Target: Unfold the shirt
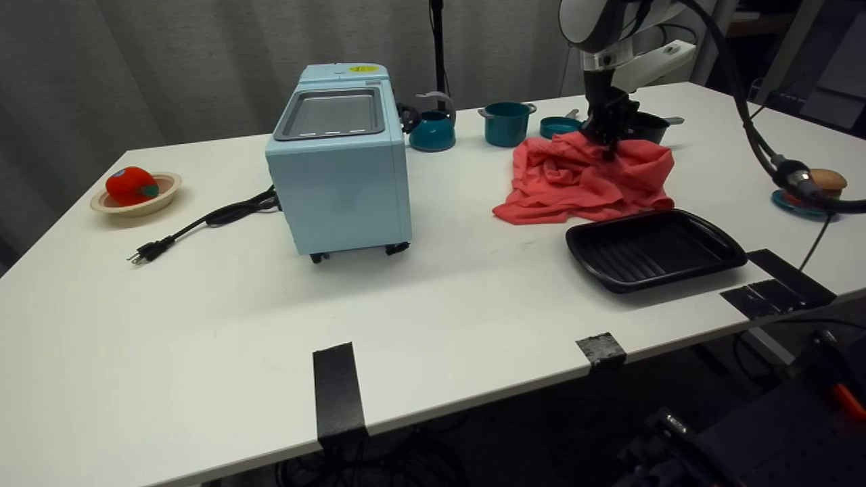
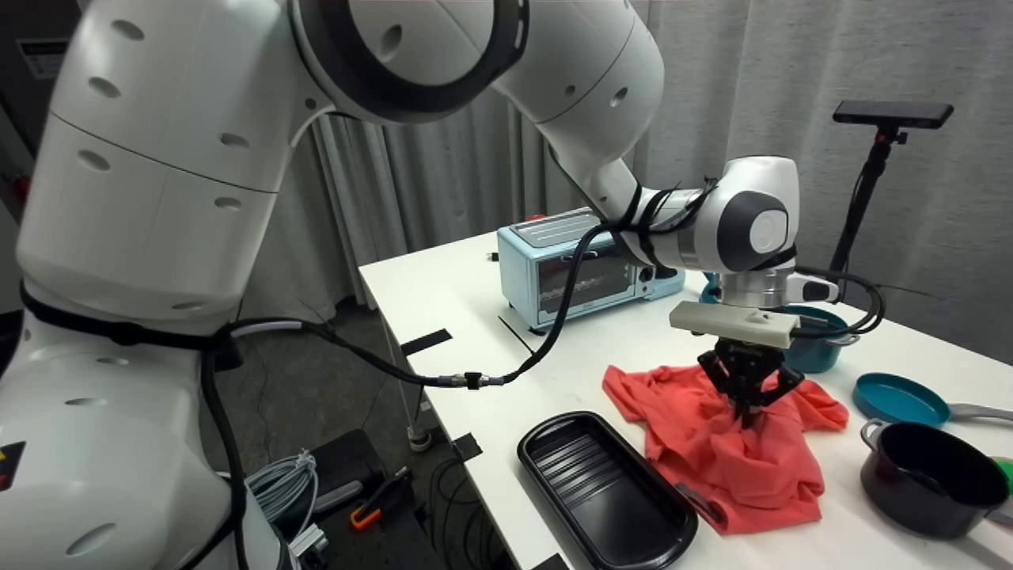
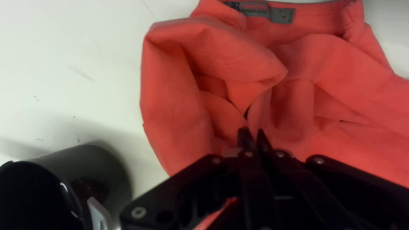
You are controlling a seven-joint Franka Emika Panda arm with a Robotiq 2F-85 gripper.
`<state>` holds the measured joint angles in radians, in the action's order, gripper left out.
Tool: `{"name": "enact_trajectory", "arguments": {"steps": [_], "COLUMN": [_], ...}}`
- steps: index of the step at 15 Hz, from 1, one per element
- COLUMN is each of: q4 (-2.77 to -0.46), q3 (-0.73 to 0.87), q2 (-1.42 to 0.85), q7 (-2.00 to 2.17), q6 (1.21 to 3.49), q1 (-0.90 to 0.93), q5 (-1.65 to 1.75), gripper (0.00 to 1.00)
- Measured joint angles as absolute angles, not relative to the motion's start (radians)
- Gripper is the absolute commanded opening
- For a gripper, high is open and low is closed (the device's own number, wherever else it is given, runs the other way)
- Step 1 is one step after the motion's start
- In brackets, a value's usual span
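Note:
The coral-red shirt (image 1: pixel 572 189) lies crumpled in a heap on the white table, and it also shows in an exterior view (image 2: pixel 768 467). In the wrist view the shirt (image 3: pixel 175 124) has loose folds, and its collar with a grey label (image 3: pixel 281 16) lies at the top. My gripper (image 1: pixel 609 154) points down into the middle of the heap in both exterior views. In the wrist view its fingertips (image 3: pixel 252 131) are close together with a fold of cloth pinched between them. The underside of the heap is hidden.
A black ridged pan (image 2: pixel 601 491) lies beside the shirt, close to the table edge. A black pot (image 2: pixel 918 483), a teal pan (image 2: pixel 894 398) and a teal pot (image 1: pixel 506 125) stand around the shirt's far side. A light-blue toaster oven (image 1: pixel 345 196) stands farther along the table.

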<state>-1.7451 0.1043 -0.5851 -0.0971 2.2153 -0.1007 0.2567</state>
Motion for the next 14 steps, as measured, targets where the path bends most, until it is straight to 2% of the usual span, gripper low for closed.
{"name": "enact_trajectory", "arguments": {"steps": [9,11,14], "q4": [-1.642,-1.605,-1.559], "q3": [0.207,0.239,0.277], "q2": [-0.522,-0.529,-0.557], "q7": [0.106,0.198,0.341], "q6": [2.221,2.207,2.167], "q1": [-0.078,-0.055,-0.015], "q5": [0.394,0.462,0.549], "gripper": [0.01,0.31,0.53]}}
